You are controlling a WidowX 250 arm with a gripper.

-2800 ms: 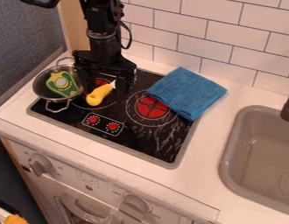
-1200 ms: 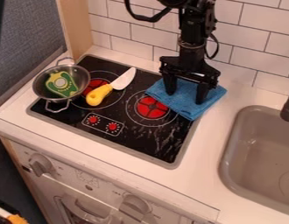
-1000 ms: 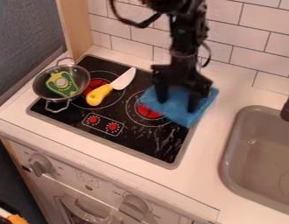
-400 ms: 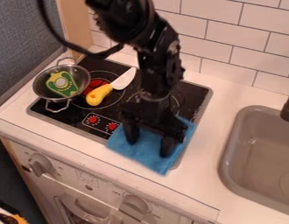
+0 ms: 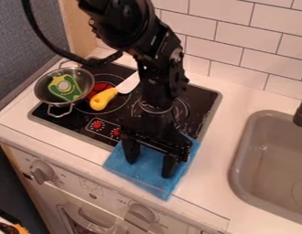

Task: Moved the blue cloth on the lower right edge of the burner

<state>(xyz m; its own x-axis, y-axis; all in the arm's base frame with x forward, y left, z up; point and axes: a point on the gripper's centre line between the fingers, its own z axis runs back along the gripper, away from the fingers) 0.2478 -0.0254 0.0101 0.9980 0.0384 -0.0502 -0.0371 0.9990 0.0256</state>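
A two-handled metal pot (image 5: 41, 90) is set at the left corner of the black cooktop (image 5: 205, 99), and in it a green toy vegetable piece (image 5: 74, 94) is held, its pale round centre turned upward. Just beside the pot, a yellow-handled toy knife (image 5: 103, 99) is laid across the left burner (image 5: 94, 87), its white blade pointed toward the wall and partly hidden by the arm.

The blue cloth (image 5: 141, 176) is spread over the front right corner of the cooktop and onto the white surface (image 5: 220, 151), with its near corner brought close to the surface's front edge. It is touched from above by the end effector (image 5: 149, 167), whose two fingers are held wide apart; whether any fold is pinched cannot be told.

To the right, a grey-beige sink (image 5: 235, 160) is set into the surface, overhung by a dark faucet (image 5: 301, 113).
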